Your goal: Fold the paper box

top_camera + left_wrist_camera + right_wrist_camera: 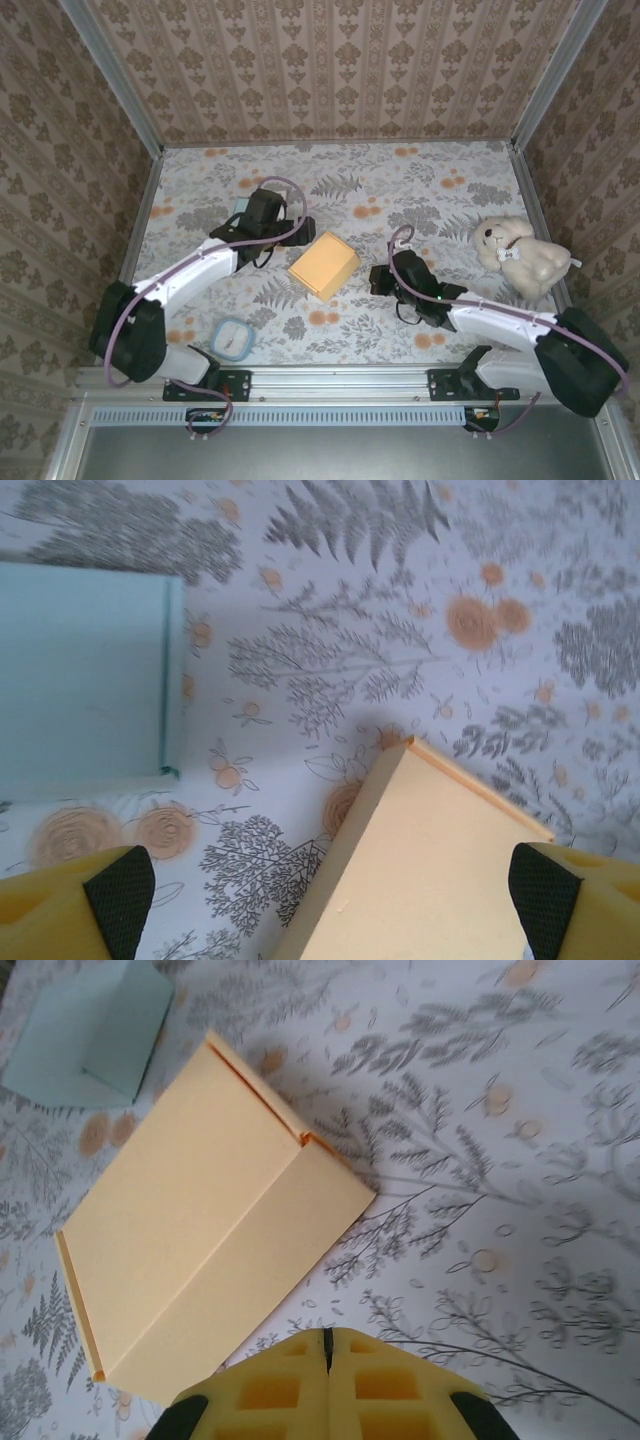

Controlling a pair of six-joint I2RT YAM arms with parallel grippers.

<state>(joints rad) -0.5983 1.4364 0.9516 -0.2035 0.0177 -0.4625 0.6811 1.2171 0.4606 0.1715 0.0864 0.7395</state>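
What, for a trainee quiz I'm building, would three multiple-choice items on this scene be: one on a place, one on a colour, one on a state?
1. Where does the teddy lie on the table?
A. at the left edge
B. at the middle
C. at the right edge

2. What colour is the box?
A. orange-yellow
B. green
C. red

3. How is the right gripper?
A. wide open
B. shut, empty
C. shut on the box

Answers:
1 C: the top view has it at the table's right edge.
2 A: both wrist views show orange-yellow faces.
3 B: its pads meet, and the box lies apart from them on the table.
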